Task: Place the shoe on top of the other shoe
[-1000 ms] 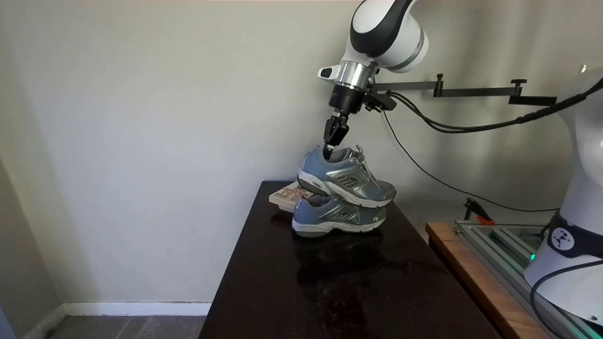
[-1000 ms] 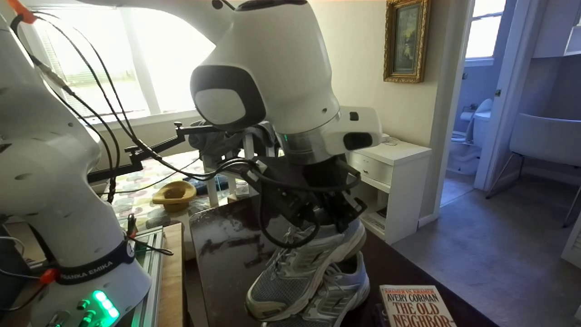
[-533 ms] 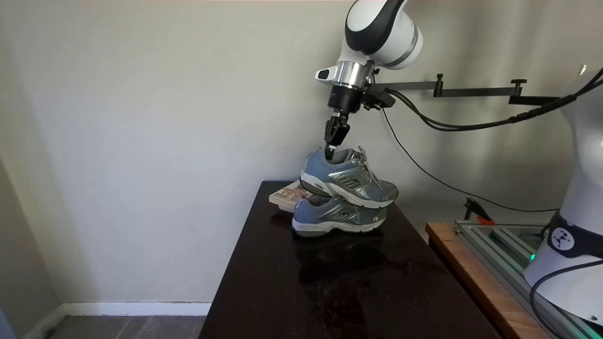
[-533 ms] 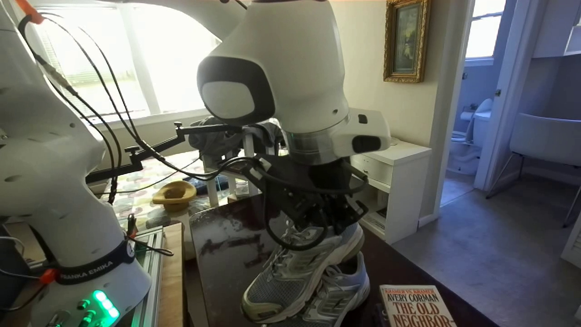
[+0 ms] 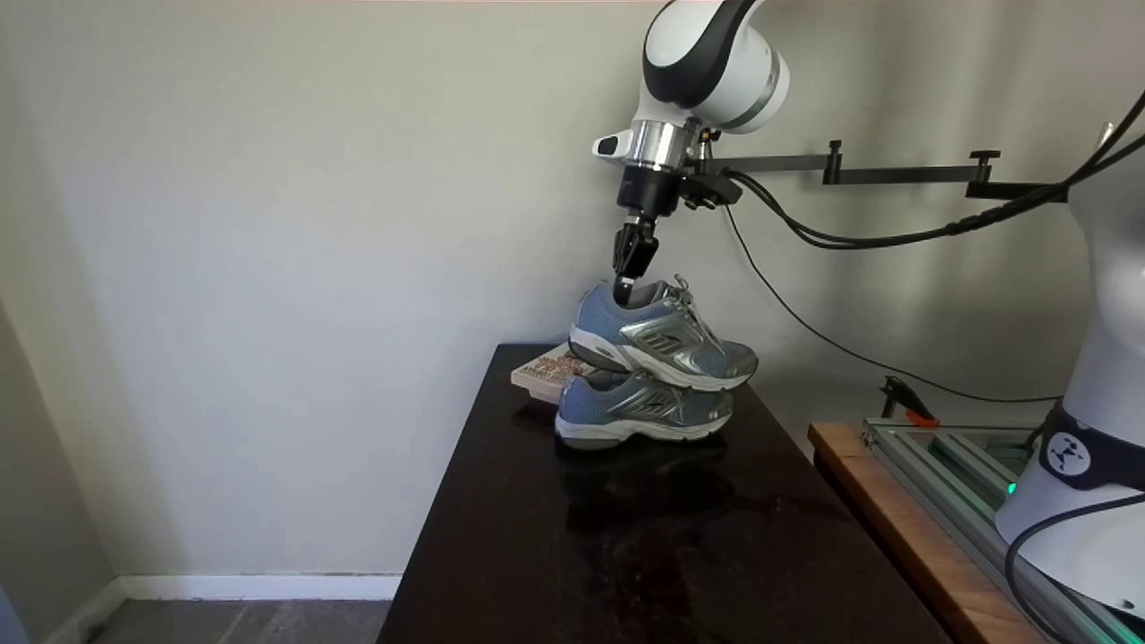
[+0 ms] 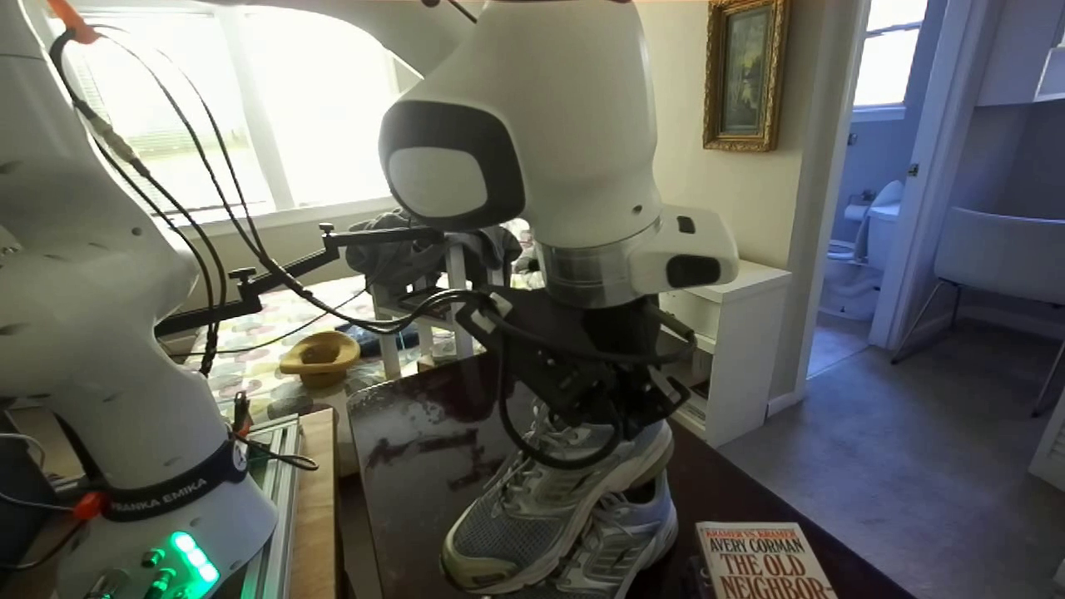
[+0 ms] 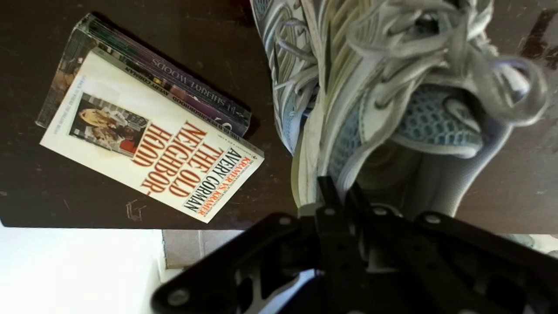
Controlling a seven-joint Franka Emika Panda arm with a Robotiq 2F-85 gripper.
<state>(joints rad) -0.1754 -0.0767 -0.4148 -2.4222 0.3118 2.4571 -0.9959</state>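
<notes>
Two blue and silver running shoes are on the dark table. The lower shoe stands upright on the tabletop; it also shows in the wrist view. The upper shoe is directly over it, toe tipped slightly down; it also shows in an exterior view. Its sole is against or just above the lower shoe; I cannot tell which. My gripper is shut on the upper shoe's collar near the heel. In the wrist view the gripper has one finger inside the opening and one outside.
Two stacked paperback books lie beside the shoes, near a table edge; they also show in an exterior view. The dark table is narrow. A wooden bench edge runs along the robot's side.
The arm has shifted, leftward in an exterior view, while the gripper keeps its hold. The upper shoe has moved a little toward its toe side over the lower shoe, which stays put.
</notes>
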